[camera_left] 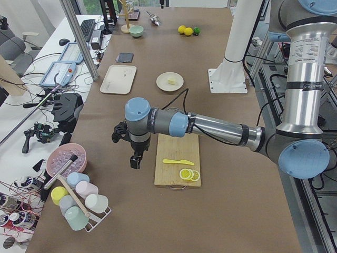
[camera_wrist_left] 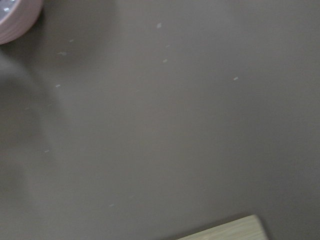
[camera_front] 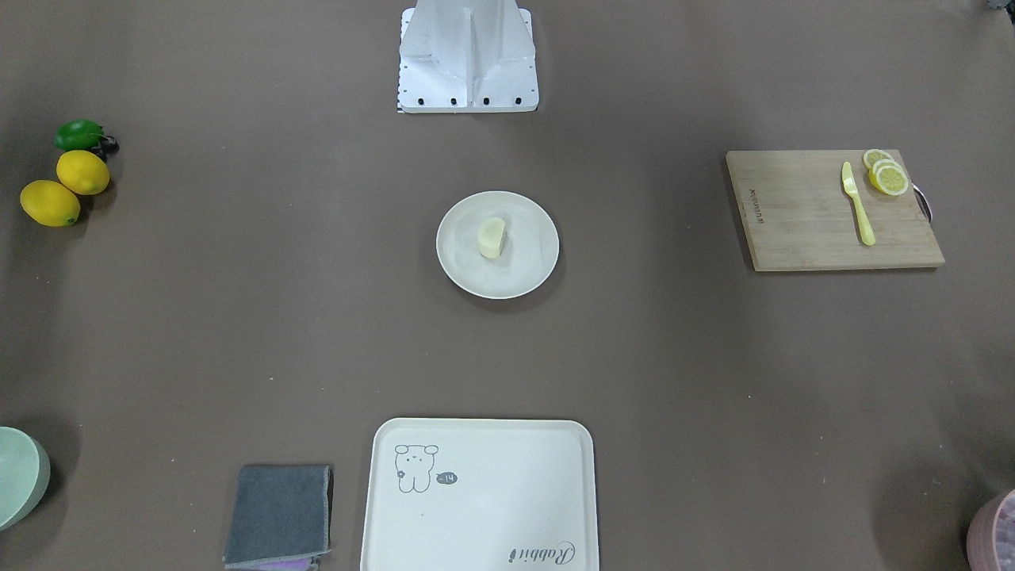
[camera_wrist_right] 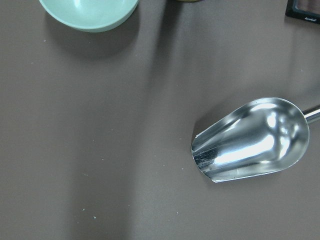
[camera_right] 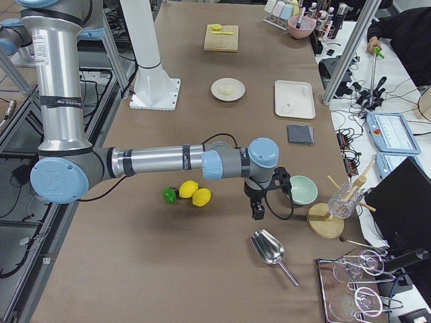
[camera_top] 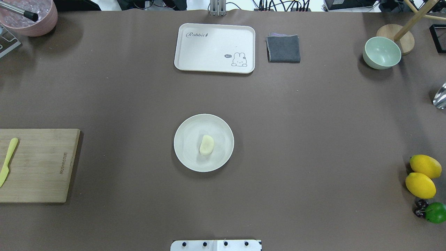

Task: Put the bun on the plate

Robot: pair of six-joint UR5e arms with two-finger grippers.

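- The brown table (camera_top: pixel 313 122) fills the overhead and front-facing views, and neither shows any arm. Only the mounting base appears at their edge.
- The left arm (camera_left: pixel 210 126) shows only in the exterior left view. It reaches out over the table's end beside the wooden cutting board (camera_front: pixel 825 214).
- The right arm (camera_right: pixel 155 161) shows only in the exterior right view, stretched past the two lemons (camera_right: pixel 195 193) toward the pale green bowl (camera_right: pixel 303 190).
- The left gripper (camera_left: pixel 135 161) hangs downward above bare table. It is small and dark, and I cannot tell whether its fingers are apart or closed.
- The right gripper (camera_right: pixel 258 212) points down near a metal scoop (camera_wrist_right: pixel 250 140). I cannot tell its finger state either.
- Neither wrist camera catches its own fingers.
- The rectangular cream tray (camera_top: pixel 214 47) lies at the far side in the overhead view. The front-facing view cuts off its near edge.
- The round cream plate (camera_top: pixel 188 157) sits mid-table, well apart from both grippers.
- The bun (camera_top: pixel 206 144) rests on the plate, near its centre.
- The lemon slices (camera_front: pixel 888 176) lie on the board's corner in the front-facing view. The overhead view cuts that end off and keeps only the yellow knife (camera_top: pixel 8 160).
- The left wrist view shows blurred table, a board corner and a pink rim.
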